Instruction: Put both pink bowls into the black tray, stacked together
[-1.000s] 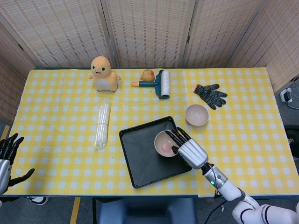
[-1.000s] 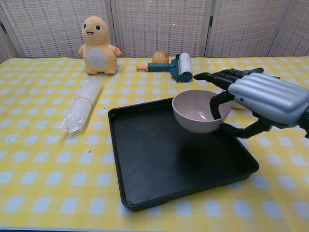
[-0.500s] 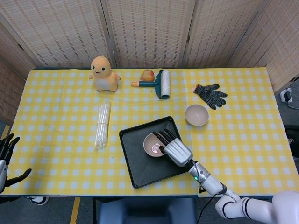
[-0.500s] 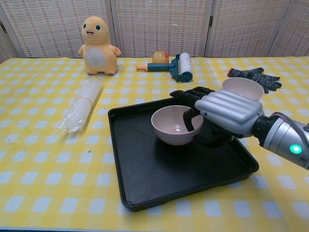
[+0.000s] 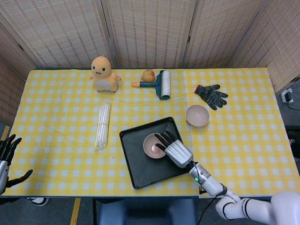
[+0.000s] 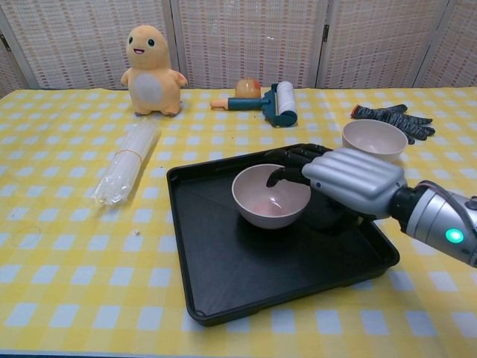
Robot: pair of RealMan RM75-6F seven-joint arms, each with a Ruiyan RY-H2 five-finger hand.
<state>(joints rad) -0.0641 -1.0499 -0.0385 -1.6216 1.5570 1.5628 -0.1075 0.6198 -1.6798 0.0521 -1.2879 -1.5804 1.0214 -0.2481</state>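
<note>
My right hand [image 6: 349, 181] sits over the right half of the black tray [image 6: 223, 291], fingers [image 6: 292, 155] reaching over the right rim of a pink bowl [image 6: 270, 195] that stands upright on the tray floor to the left of the hand. From the chest view the fingers lie over the bowl's right rim and are slightly spread; whether they clamp the rim or merely rest against it I cannot tell. In the head view the same hand [image 5: 174, 149] covers the bowl's right edge, with the bowl [image 5: 154, 145] showing to its left inside the tray [image 5: 136, 168]. The second pink bowl [image 6: 374, 139] stands on the yellow checked tablecloth [image 6: 59, 246], outside the tray, beyond and to the right of my right hand, apart from it. A black glove [image 6: 392, 119] lies just past that bowl. My left hand [image 5: 8, 152] shows only in the head view, at the table's far left edge, well apart from the tray, fingers apart and holding nothing.
</note>
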